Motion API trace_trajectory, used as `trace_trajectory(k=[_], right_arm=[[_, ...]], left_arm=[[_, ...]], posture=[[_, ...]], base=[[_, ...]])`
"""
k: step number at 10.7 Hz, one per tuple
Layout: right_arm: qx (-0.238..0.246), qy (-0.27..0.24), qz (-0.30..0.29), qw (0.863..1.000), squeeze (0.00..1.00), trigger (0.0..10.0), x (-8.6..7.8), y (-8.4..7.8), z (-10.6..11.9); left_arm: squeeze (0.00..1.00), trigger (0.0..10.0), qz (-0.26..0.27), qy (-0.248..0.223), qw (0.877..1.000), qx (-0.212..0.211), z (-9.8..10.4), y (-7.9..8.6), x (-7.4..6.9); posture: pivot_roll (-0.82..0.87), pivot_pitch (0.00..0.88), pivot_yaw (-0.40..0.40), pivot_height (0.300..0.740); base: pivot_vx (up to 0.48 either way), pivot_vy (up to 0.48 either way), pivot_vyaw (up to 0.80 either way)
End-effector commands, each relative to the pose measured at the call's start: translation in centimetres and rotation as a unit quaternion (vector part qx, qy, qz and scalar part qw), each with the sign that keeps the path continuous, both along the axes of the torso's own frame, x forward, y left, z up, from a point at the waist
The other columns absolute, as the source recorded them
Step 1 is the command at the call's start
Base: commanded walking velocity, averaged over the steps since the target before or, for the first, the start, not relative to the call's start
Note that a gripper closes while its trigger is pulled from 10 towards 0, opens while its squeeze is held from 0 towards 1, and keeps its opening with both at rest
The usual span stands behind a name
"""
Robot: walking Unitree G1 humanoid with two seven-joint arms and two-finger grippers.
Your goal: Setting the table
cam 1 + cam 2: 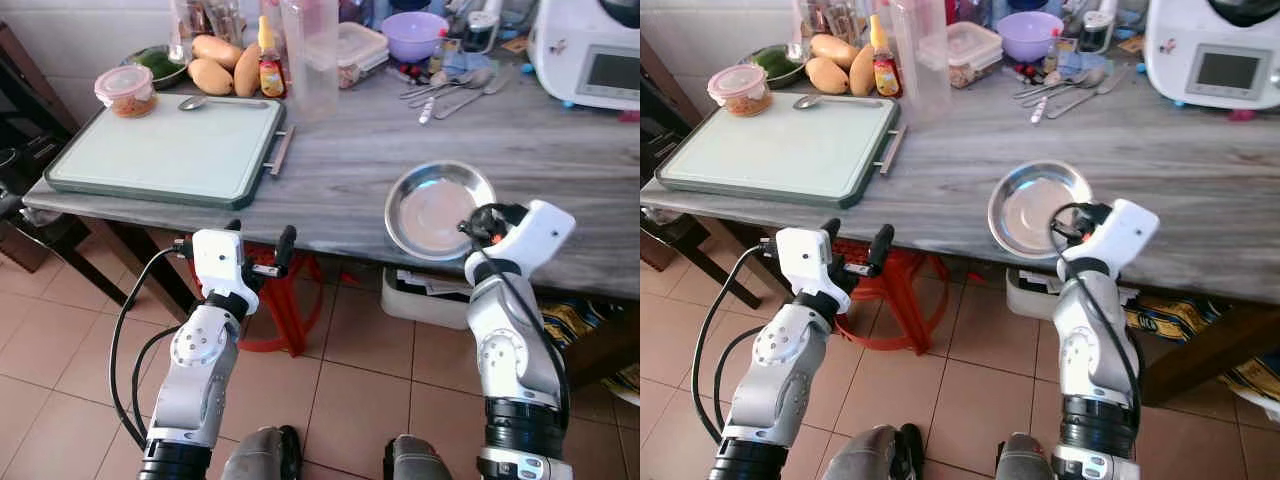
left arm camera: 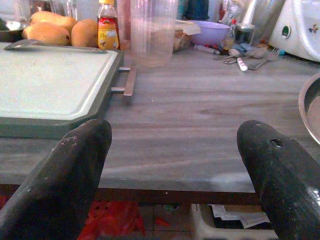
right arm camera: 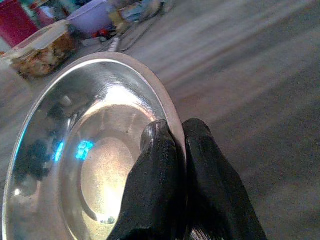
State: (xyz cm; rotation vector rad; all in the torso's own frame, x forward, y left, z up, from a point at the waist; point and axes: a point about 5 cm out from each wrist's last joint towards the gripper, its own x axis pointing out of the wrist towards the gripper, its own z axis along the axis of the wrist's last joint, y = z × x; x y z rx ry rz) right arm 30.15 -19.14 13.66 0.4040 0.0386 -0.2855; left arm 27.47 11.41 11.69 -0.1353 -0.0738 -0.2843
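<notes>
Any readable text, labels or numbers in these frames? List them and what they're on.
None can be read.
Sauce bottle: red and yellow label, print too blurred.
White appliance: grey display, no legible characters.
Steel plate, pinched at the rim by the right gripper: no markings.

2 silver arms (image 1: 200,370), white wrist housings, black cables, 2 black fingers (image 2: 75,175) each.

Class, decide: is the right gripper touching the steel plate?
Touching. The right wrist view shows the right gripper with its two black fingers closed on either side of the steel plate rim.
</notes>
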Motion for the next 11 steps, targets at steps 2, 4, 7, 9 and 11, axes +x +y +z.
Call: trace_trajectory(k=[2, 4, 7, 9, 11], right_arm=[[0.007, 0.027, -0.006, 1.000, 0.00, 10.0, 0.1, -0.4, -0.8], [0.015, 0.027, -0.011, 0.999, 0.00, 10.0, 0.7, -0.8, -0.8], [0.039, 0.032, -0.016, 0.999, 0.00, 10.0, 1.8, -1.3, -1.0], [0.046, 0.050, -0.003, 0.998, 0.00, 10.0, 2.4, -1.0, -1.4], [0.063, 0.072, 0.024, 0.995, 0.85, 10.0, 2.7, 0.0, -1.7]], left_arm=[[0.00, 10.0, -0.003, 0.001, 1.000, 0.006, 0.1, 0.3, -0.1], [0.00, 10.0, -0.005, 0.002, 1.000, 0.006, 0.2, 0.2, -0.1], [0.00, 10.0, -0.007, 0.003, 1.000, 0.008, 0.2, 0.2, -0.1], [0.00, 10.0, -0.008, 0.004, 1.000, 0.009, 0.3, 0.2, -0.2], [0.00, 10.0, -0.006, 0.006, 1.000, 0.010, 0.3, 0.3, -0.2]], posture=[[-0.04, 0.126, 0.085, 0.740], [-0.04, 0.130, 0.090, 0.740], [-0.03, 0.138, 0.098, 0.740], [-0.02, 0.147, 0.102, 0.740], [-0.02, 0.153, 0.098, 0.740]], base=[[0.000, 0.000, 0.00], [0.000, 0.000, 0.00], [0.000, 0.000, 0.00], [0.000, 0.000, 0.00], [0.000, 0.000, 0.00]])
